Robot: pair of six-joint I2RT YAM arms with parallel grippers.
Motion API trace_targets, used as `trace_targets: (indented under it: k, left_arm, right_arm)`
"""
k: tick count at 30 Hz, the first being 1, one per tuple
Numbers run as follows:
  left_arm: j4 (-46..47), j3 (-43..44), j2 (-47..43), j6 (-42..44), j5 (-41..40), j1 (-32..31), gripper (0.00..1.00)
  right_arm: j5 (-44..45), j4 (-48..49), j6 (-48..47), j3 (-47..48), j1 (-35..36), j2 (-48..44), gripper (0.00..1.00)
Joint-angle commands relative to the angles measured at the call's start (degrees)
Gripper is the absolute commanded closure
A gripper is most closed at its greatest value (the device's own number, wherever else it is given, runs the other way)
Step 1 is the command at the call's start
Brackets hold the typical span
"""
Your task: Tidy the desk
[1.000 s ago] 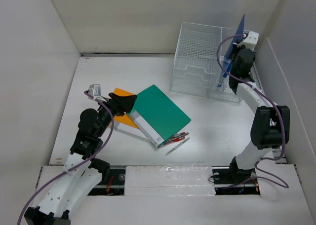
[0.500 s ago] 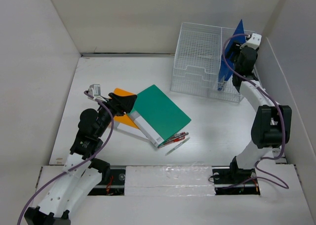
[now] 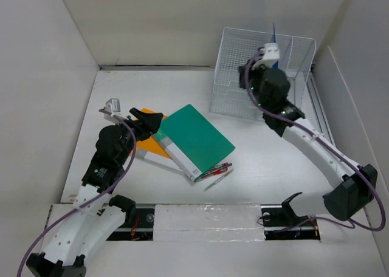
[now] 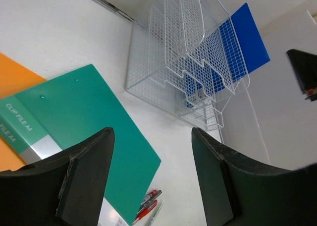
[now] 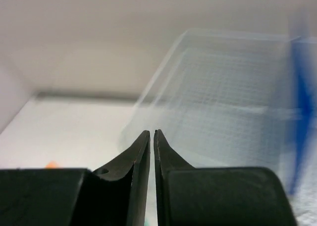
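Swinging off the white wire-mesh organizer [image 3: 240,67], jaws pressed together, the right gripper [image 5: 151,134] is leaving the flat blue folder [image 4: 250,35] filed; the left gripper [image 4: 151,137], jaws spread, is hovering over the cluttered white table [image 3: 121,88].

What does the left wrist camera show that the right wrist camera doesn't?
Only the left wrist view shows the green folder, the orange folder beside it, the pens at the green folder's near corner, and the left hand, open with nothing between its fingers. Only the right wrist view clearly shows the right hand, shut and holding nothing. Both show the wire organizer with the blue folder standing in it, and the white desk, though the right wrist picture is blurred.
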Motion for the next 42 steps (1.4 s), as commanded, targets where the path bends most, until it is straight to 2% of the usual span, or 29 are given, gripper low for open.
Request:
trace_targets:
  k: [1, 2, 4, 5, 6, 8, 9, 12, 15, 19, 24, 28, 31, 37, 42]
  left_arm:
    - [-4.9, 6.6, -4.0, 3.6, -3.9, -0.3, 0.41]
    - [-5.7, 8.2, -5.0, 4.9, -6.4, -0.3, 0.41]
    - [-9.2, 10.3, -7.4, 7.6, -9.5, -0.3, 0.41]
    - [-10.1, 12.2, -7.7, 8.3, -12.5, -0.3, 0.41]
    - [-10.9, 13.1, -7.8, 9.2, -13.8, -0.3, 0.41]
    - [-12.2, 14.1, -7.6, 10.6, -15.8, -0.3, 0.41]
    - [-12.6, 14.4, -7.1, 10.9, -15.9, -0.3, 0.41]
    - [-13.1, 15.0, -6.2, 11.0, -14.6, -0.3, 0.40]
    - [-13.0, 14.9, -6.2, 10.9, -14.5, -0.3, 0.40]
    - [-12.7, 15.6, -5.7, 11.4, -14.8, -0.3, 0.40]
    - [-11.7, 15.6, -4.6, 11.7, -13.4, -0.3, 0.39]
    - [-11.0, 15.0, -4.4, 11.9, -12.8, -0.3, 0.39]
    - [-10.7, 14.9, -4.2, 12.0, -12.6, -0.3, 0.39]
    - [-10.1, 14.4, -4.1, 12.0, -11.4, -0.3, 0.39]
    - [-10.4, 14.1, -4.5, 12.0, -11.1, -0.3, 0.39]
  right_arm:
    - [-2.0, -12.4, 0.3, -3.0, 10.5, 3.5, 0.87]
    - [-1.5, -14.0, 0.0, -3.1, 15.7, 4.5, 0.84]
    - [2.8, -20.3, 0.1, -2.3, 20.7, 7.8, 0.74]
    - [3.7, -22.0, 0.0, -1.6, 25.5, 8.6, 0.68]
    - [5.4, -24.4, 0.2, -1.5, 27.9, 9.3, 0.58]
    - [7.3, -24.3, 0.4, -3.0, 32.5, 10.4, 0.48]
    - [7.1, -24.6, 1.7, -3.3, 33.4, 10.7, 0.39]
    - [6.9, -24.6, 1.9, -4.2, 37.0, 12.5, 0.21]
    - [10.3, -27.8, 2.3, -2.1, 41.8, 17.3, 0.11]
    - [14.9, -32.2, 2.6, 1.0, 48.1, 23.2, 0.07]
    - [20.2, -36.3, 3.7, 3.5, 52.2, 30.0, 0.05]
    - [21.5, -35.9, 4.3, 3.1, 52.8, 31.6, 0.05]
    - [25.6, -36.9, 4.7, 3.7, 53.5, 33.6, 0.05]
    - [30.1, -36.0, 2.8, 4.5, 54.1, 36.2, 0.10]
    - [31.5, -35.9, 2.1, 5.8, 54.1, 37.9, 0.24]
